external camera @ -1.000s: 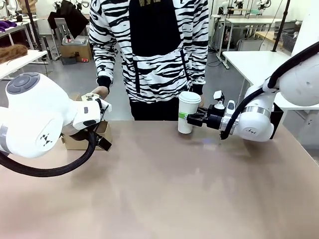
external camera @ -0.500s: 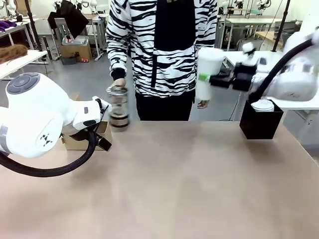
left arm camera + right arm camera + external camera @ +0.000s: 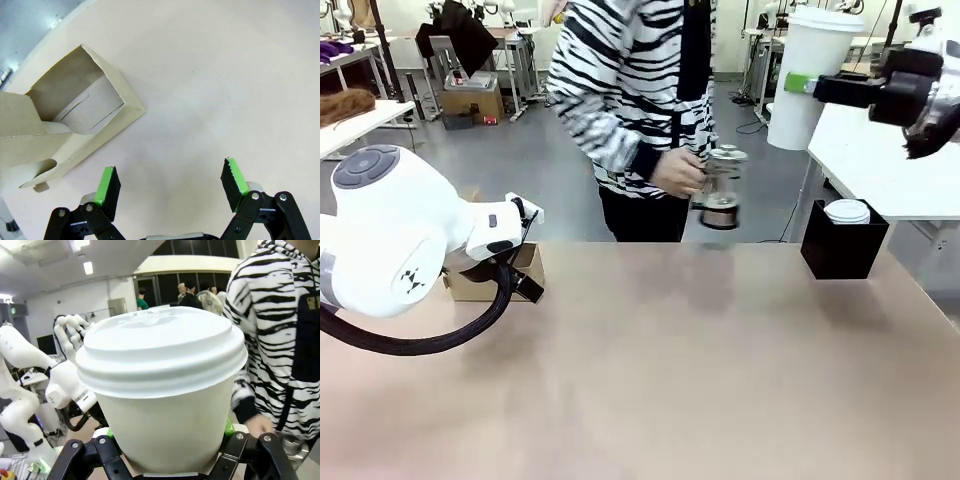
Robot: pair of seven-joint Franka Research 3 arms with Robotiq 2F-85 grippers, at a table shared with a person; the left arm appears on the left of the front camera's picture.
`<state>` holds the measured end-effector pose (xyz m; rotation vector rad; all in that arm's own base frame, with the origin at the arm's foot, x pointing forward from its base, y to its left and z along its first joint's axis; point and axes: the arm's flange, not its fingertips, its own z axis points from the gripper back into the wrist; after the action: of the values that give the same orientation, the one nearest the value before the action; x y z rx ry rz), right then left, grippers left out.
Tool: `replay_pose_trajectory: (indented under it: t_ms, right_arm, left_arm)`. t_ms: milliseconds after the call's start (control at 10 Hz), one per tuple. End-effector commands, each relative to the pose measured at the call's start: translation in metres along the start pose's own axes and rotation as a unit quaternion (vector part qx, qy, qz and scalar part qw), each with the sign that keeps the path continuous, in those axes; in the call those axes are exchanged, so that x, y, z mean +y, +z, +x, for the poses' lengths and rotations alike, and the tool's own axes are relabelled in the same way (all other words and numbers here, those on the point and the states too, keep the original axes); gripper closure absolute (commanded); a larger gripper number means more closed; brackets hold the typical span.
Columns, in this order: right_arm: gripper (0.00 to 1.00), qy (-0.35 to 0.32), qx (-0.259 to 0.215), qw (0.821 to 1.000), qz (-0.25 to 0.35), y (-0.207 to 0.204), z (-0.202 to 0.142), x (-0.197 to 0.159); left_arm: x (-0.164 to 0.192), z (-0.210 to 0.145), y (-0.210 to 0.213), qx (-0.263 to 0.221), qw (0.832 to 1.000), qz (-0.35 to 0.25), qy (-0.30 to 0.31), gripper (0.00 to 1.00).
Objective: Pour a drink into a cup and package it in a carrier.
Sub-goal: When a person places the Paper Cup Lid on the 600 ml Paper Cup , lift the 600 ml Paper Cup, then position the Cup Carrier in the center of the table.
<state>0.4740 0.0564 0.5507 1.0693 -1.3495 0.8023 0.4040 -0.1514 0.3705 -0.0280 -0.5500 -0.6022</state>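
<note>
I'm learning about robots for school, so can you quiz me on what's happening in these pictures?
1. True or false: the right jaws are shut on the white lidded cup.
2. Who holds the glass press jug? A the left jaws, B the person's hand, C nobody.
3. Fill in: the left jaws, near the cardboard carrier, are ____.
Key: 1 true; 2 B; 3 open.

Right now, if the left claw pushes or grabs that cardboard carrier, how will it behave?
Probably light: the carrier is thin cardboard, and the slot in view is empty. It would likely slide rather than tip, since it sits low on the smooth table. Its walls may buckle if the open left claw squeezes them.
</note>
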Motion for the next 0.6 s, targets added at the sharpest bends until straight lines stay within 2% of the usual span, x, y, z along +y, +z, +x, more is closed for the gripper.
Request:
replay_pose_trajectory:
  t_ms: [0, 100, 500]
  right_arm:
    - [0.19, -0.018, 0.009, 1.0, 0.005, 0.0025, 0.0036, 0.0093]
    - [0.19, 0.0, 0.0, 1.0, 0.0, 0.0, 0.0, 0.0]
    - [0.19, 0.0, 0.0, 1.0, 0.0, 0.0, 0.0, 0.0]
  left_arm:
    - [0.0001, -0.0004, 0.0001, 0.0, 1.0, 0.0, 0.0, 0.0]
    - [0.0001, -0.0004, 0.0001, 0.0, 1.0, 0.0, 0.0, 0.0]
    - [0.0001, -0.0004, 0.0001, 0.0, 1.0, 0.0, 0.0, 0.0]
